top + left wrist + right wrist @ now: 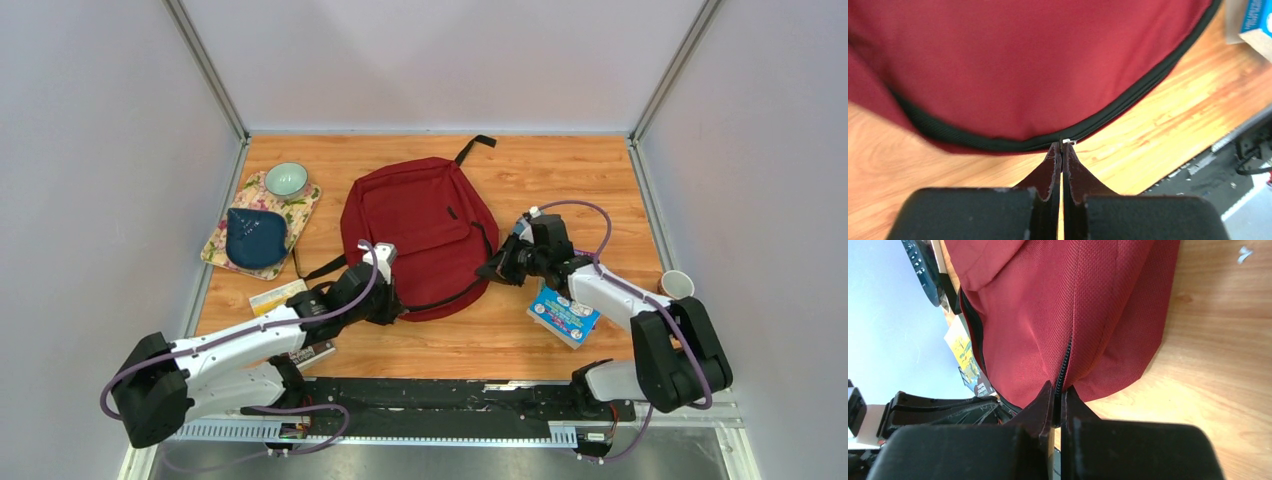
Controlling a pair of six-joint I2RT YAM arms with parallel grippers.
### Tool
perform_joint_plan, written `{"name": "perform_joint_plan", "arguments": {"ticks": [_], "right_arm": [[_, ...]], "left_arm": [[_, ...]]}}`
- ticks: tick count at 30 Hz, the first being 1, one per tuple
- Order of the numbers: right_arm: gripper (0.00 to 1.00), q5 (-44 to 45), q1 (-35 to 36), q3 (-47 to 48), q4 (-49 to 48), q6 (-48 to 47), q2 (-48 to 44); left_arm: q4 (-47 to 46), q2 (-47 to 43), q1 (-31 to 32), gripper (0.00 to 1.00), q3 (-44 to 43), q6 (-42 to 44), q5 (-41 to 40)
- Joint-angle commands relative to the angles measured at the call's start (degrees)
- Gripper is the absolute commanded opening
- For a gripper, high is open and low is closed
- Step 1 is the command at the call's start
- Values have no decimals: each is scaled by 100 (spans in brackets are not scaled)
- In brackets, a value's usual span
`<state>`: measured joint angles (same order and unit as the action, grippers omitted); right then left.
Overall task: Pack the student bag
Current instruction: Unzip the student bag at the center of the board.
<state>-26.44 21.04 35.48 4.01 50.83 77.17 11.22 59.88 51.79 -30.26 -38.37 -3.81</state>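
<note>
Student bag (420, 225): flat at table centre, top loop toward 12 o'clock, base toward 6; no brand or label legible on the red fabric.
Left gripper (1063, 146): at the bag's 7 o'clock rim, clenched on a small metal zipper tab (1068, 142) on the black zipper track; probably set there to drag the zip round and open the bag.
Right gripper (1058, 390): at the bag's 4 o'clock side, clamped on the fabric where a zipper line runs into the tips; likely an anchor against the other arm's pull.
Blue book (565, 315): near, at 4 o'clock, seemingly waiting for packing; colourful cover print too small to read.
Yellow booklet (277, 296): at 8 o'clock; cover writing blurred.
Floral placemat (306, 210): at 9 o'clock, bearing dark blue dish (255, 237) and green bowl (287, 180).
Paper cup (677, 284): at 3 o'clock, by the table edge.
</note>
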Motion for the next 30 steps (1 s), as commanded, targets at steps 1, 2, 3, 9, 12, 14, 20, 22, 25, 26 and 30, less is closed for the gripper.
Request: {"name": "perform_joint_plan", "arguments": {"ticks": [1, 2, 3, 9, 12, 14, 20, 22, 25, 26, 30], "right_arm": [[0, -317, -433, 266, 30, -556, -35], [2, -466, -469, 283, 21, -609, 26], [15, -868, -469, 362, 38, -696, 87], [69, -1191, -443, -127, 204, -408, -209], [78, -498, -434, -427, 721, -389, -1000], [80, -327, -408, -743, 838, -250, -1508], [80, -12, 354, -1280, 593, 882, -2337], [80, 366, 628, -1351, 373, 1252, -2469], [80, 788, 1138, -1404, -75, 1763, -2426], [80, 885, 1183, -1378, -145, 1929, -2382], [79, 1428, 1394, -1465, -557, 2351, -2294]], "left_arm": [[733, -354, 33, 0, 222, 93, -840], [654, -406, 24, 0, 248, 58, -823], [575, -398, 33, 0, 275, 40, -727], [-278, -3, 24, 0, 231, -179, -42], [-559, 208, 24, 0, 117, -215, 204], [-700, 331, 33, 0, 21, -215, 311], [-1052, 665, 24, 0, -269, -215, 759], [-1192, 753, 33, 0, -375, -241, 917], [-1447, 946, 59, 0, -471, -302, 1111], [-1474, 982, 68, 0, -498, -320, 1137], [-1640, 1105, 156, 0, -551, -381, 1216]]}}
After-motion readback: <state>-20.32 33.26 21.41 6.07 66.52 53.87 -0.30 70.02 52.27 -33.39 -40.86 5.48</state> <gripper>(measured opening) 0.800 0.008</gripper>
